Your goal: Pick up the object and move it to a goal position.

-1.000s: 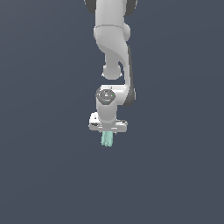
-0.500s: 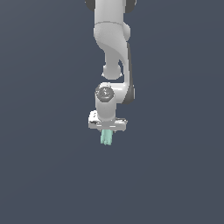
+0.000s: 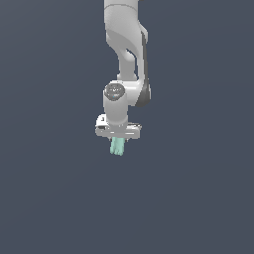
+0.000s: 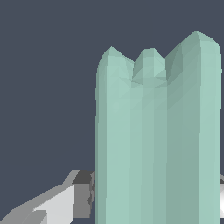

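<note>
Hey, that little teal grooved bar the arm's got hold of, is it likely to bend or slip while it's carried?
The teal bar probably stays stiff: it hangs straight below the gripper without sagging. Its lengthwise grooves may help against twisting. Only its upper end seems held, so it might pivot.

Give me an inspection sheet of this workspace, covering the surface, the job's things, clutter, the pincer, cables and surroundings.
Surface: plain dark grey-blue all around; whether it is a floor or a backdrop cannot be told.
Job's things: pale teal-green grooved bar, hanging lengthwise below the pincer; the wrist view shows its ridged end filling much of the picture.
Clutter: nothing seen.
Pincer: white pincer points down and is closed on the bar; one grey finger pad sits against the bar's side.
Cables: nothing seen.
Surroundings: white-grey robot arm comes down from the top edge; no goal marker visible.
</note>
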`<act>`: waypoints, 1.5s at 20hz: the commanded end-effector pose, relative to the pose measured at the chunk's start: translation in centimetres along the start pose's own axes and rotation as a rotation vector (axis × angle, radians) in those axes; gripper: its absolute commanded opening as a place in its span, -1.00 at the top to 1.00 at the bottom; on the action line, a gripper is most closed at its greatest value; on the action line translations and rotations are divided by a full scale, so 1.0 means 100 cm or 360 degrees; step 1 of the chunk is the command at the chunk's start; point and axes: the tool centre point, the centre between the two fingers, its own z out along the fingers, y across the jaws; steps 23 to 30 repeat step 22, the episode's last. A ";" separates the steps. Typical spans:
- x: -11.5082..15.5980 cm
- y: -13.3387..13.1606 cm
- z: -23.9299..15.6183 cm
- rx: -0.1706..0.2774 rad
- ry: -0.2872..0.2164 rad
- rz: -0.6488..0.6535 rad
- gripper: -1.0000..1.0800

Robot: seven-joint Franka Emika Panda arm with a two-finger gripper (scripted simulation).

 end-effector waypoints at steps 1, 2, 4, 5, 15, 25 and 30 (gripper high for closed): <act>-0.009 0.007 -0.017 0.0000 0.0001 0.0000 1.00; -0.013 0.009 -0.024 0.0000 0.0001 0.0000 1.00; -0.021 0.015 -0.038 0.0001 0.0001 0.0000 1.00; -0.025 0.017 -0.045 0.0001 0.0001 0.0000 1.00; -0.049 0.036 -0.091 0.0001 0.0001 0.0000 1.00; -0.053 0.039 -0.101 0.0001 0.0001 -0.0001 1.00; -0.053 0.039 -0.101 0.0001 0.0001 -0.0001 1.00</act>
